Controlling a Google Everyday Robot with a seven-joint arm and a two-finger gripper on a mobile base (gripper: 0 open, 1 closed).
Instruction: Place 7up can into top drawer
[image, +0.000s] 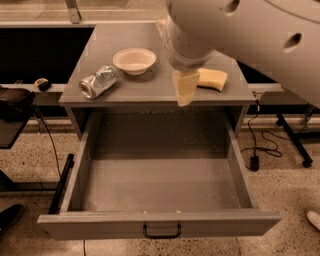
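The 7up can (98, 81), silvery and dented, lies on its side on the left of the grey cabinet top (150, 87). The top drawer (160, 221) is pulled wide open below and nothing lies in it; its black handle (161, 231) is centred on the front panel. My gripper (185, 89) hangs from the large white arm (240, 35) over the front edge of the cabinet top, right of centre. It is well to the right of the can and holds nothing that I can see.
A white bowl (134, 60) sits just behind and right of the can. A yellow sponge (212, 78) lies right of the gripper. Cables (255, 150) and table legs stand on the floor to the right, and black equipment (15, 100) to the left.
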